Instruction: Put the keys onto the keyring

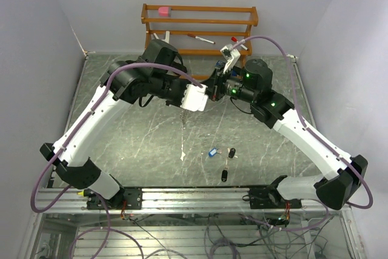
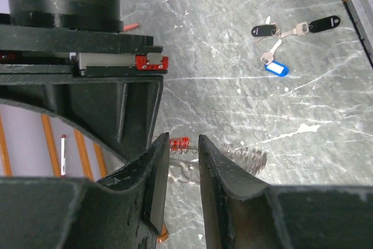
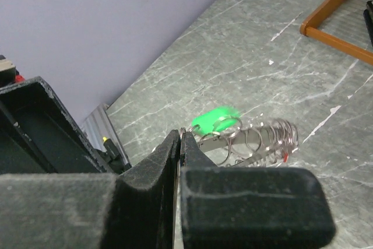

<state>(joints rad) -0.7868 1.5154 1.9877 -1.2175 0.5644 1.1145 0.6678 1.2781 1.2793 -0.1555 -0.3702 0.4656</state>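
My right gripper [image 3: 180, 135] is shut on the rim of the keyring [image 3: 263, 139], a silvery toothed ring held up over the table. A green key [image 3: 214, 119] hangs on the ring beside the pinch. My left gripper [image 2: 183, 144] faces the ring [image 2: 245, 157] from the other side, jaws apart. The ring's red tag [image 2: 179, 142] shows just past its tips, and nothing is clamped between them. Both grippers meet mid-air at table centre [image 1: 215, 90]. A blue key [image 1: 212, 152] and two black keys [image 1: 233, 153] [image 1: 224, 176] lie loose on the table; the left wrist view shows them too [image 2: 277, 69] [image 2: 265, 30] [image 2: 323, 24].
A wooden rack [image 1: 200, 25] stands against the back wall with a pink block [image 1: 163, 11] on top and a red-capped marker [image 1: 200, 39] on a lower shelf. Its leg shows in the right wrist view [image 3: 344, 4]. A metal rail [image 1: 194, 198] runs along the near edge.
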